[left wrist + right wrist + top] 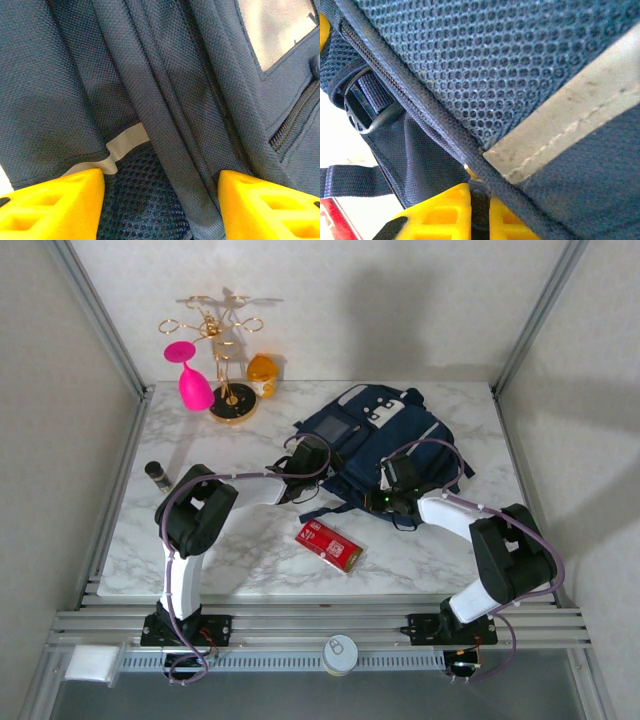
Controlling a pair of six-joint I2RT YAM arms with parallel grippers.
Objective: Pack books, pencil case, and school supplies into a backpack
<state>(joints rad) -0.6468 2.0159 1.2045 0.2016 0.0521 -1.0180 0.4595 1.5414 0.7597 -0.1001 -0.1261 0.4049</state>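
- Lying nearest the arm bases, the red box [329, 545] sits flat and askew on the table [230, 555], just short of the backpack [385, 425]. It is within easy reach of either arm and, by my reading, not yet packed.
- Right end effector [480, 195]: the yellow fingers [452, 212] are set nearly together, with the backpack's dark piped edge pinched between them beside the zip line. It is clamped on the bag's near rim, under the mesh panel [495, 65] and pale stripe [570, 115]. Likely purpose is to hold or lift the rim so the mouth can be worked open.
- Left end effector [161, 182]: the jaws stand apart, straddling a ridge of navy fabric folds, with nothing pinched that I can make out. From above it sits at the bag's near-left corner. I judge it to be lining up a second hold on the opening.
- The backpack lies flat at right-centre of the table, front pockets up, with a dark strap trailing toward the arms.
- Black cylinder [158, 475] stands at the left edge, well apart from the bag and no part of the job.
- Far left: gold stand [222, 360] with a pink glass [192, 380] hung on it.
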